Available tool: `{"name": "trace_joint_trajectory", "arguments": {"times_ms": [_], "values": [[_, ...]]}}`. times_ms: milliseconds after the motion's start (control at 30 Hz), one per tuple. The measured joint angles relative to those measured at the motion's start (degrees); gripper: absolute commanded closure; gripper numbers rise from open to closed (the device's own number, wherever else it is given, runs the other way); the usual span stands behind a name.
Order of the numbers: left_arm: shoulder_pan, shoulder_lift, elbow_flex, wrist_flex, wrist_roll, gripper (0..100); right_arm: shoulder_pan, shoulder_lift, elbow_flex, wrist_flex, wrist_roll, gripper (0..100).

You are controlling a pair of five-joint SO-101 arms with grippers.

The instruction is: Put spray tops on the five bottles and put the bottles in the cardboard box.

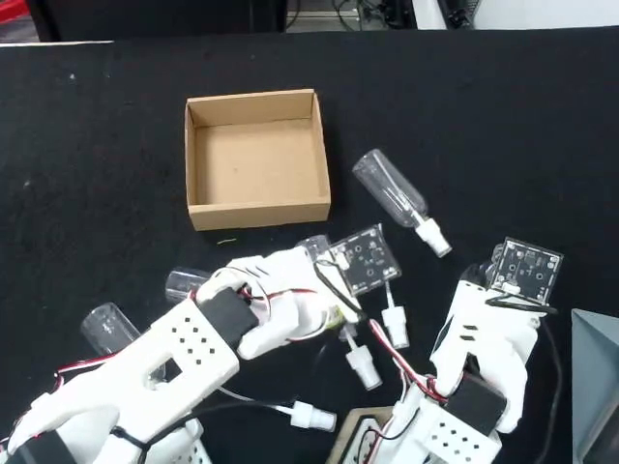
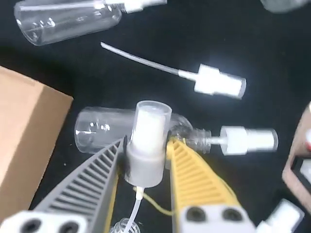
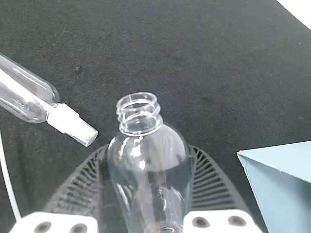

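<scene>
On the black table the cardboard box sits toward the far side, open-topped, with nothing inside. The left arm comes in from the near left corner and stretches to the table centre, just in front of the box. The right arm is at the near right. A grey-blue block sits at the right edge beside the right arm.

Right of the box, a topped bottle lies on its side with its white spray head pointing toward the right arm; it is apart from the box wall. A clear bottle lies on the outer side of the left arm. A second clear bottle lies close by, partly hidden by the arm, so I can't tell about its top.

The right gripper is clamped round an open-necked bottle with its thread bare. The left gripper is clenched on a capped spray top, pinched between a grey and a yellow finger, with its dip tube trailing back toward the wrist. Just beyond it a lying bottle has a white spray head at its neck.

Loose on the table between the arms are two spray tops.
</scene>
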Motion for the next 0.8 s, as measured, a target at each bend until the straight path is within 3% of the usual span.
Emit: {"name": "trace_joint_trajectory", "arguments": {"times_ms": [333,800], "values": [[-6.2,0.0,0.0,-6.2,11.4,91,0.0,0.0,0.0,0.0,0.3,93.3],[-6.3,-4.3,0.0,-7.1,24.8,90,0.0,0.0,0.0,0.0,0.3,93.3]]}}
